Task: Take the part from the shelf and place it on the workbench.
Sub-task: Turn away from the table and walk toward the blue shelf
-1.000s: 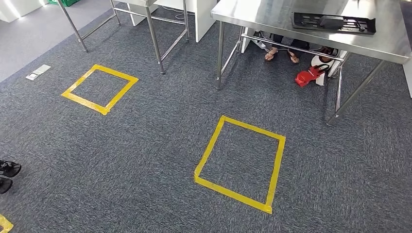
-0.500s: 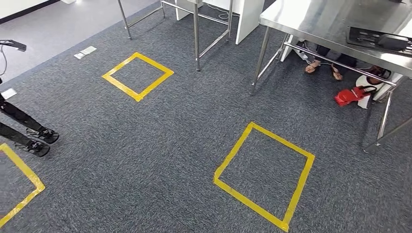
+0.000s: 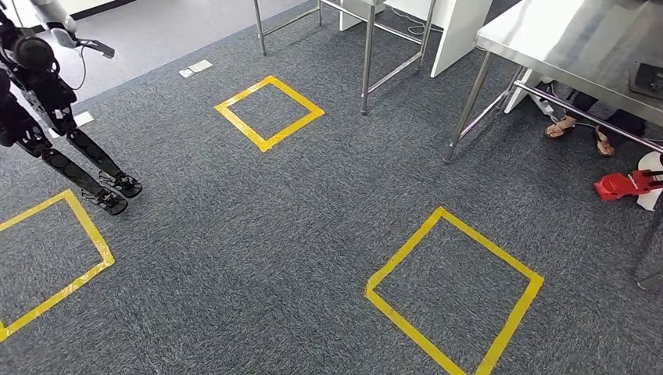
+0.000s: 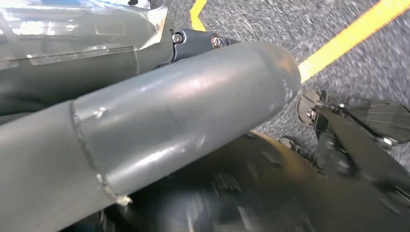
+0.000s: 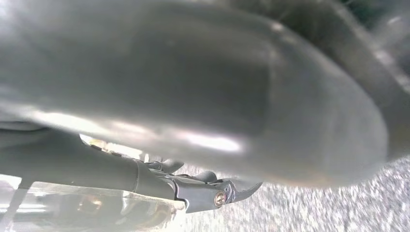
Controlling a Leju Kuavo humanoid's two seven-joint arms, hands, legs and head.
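A steel workbench (image 3: 563,39) stands at the top right of the head view. The corner of a flat black part (image 3: 649,78) lies on it at the picture's edge. In the left wrist view my left hand (image 4: 159,125) hangs over the carpet, its thick grey thumb and a dark finger (image 4: 193,41) stretched out with nothing between them. In the right wrist view my right hand (image 5: 193,96) is a blurred grey thumb close to the lens. A dark finger (image 5: 208,191) lies straight beside it and holds nothing.
Yellow tape squares (image 3: 270,113) (image 3: 453,293) (image 3: 47,258) mark the grey carpet. A dark legged robot (image 3: 47,101) stands at the left. A second table's steel legs (image 3: 367,55) are at the top. A person's sandalled feet (image 3: 578,133) and a red object (image 3: 621,185) lie under the workbench.
The camera has turned left, so the whole scene has slid to the right. The workbench and its black part have moved to the edge, and the other robot has come into view.
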